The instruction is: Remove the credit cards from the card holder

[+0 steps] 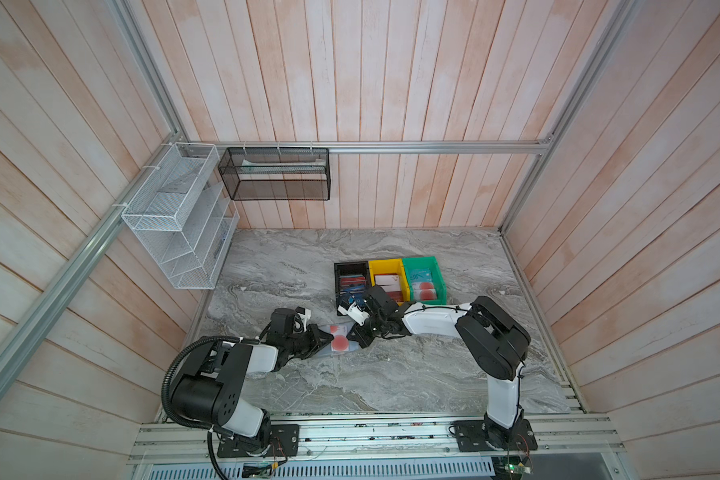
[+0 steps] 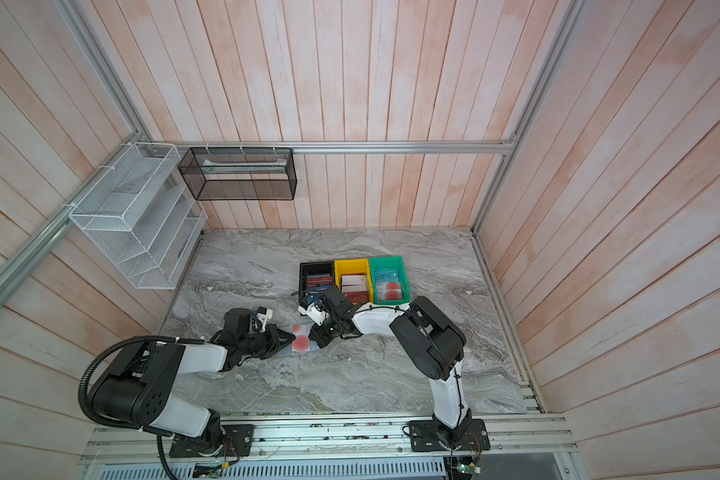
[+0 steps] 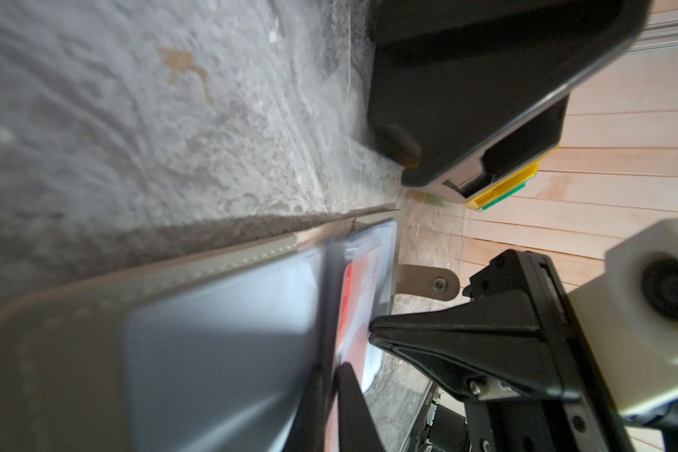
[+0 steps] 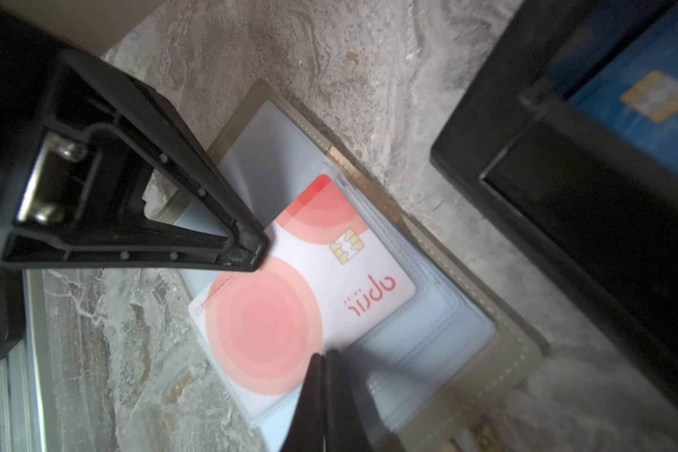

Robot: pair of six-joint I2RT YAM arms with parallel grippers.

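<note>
**Both grippers are meeting over the open card holder**

We are looking at the card holder [image 4: 505,352] lying open and flat on the marble tabletop [image 1: 391,374]. It is sitting roughly midway between the far and near edges, somewhat closer to the left edge than to the right. A pale card [image 4: 290,305] with red circles and a gold chip is lying face up among the holder's clear sleeves (whether it is tucked inside a sleeve or resting on top, we cannot tell).

The left gripper [image 3: 332,370] is reaching in from the left side. Its jaws are pinching one long edge of the pale card from above and below, with only a thin strip of red showing between them. The right gripper [image 4: 327,354] is coming in from the right with its jaws pressed fully together. Its tips are resting at the card's opposite long edge, and nothing is showing between them.

Just beyond the holder, toward the far edge, a black bin [image 1: 336,282], a yellow bin [image 1: 385,262] and a green bin [image 1: 422,259] are standing side by side with cards inside. A blue card [image 4: 642,78] is lying in the black one.
</note>
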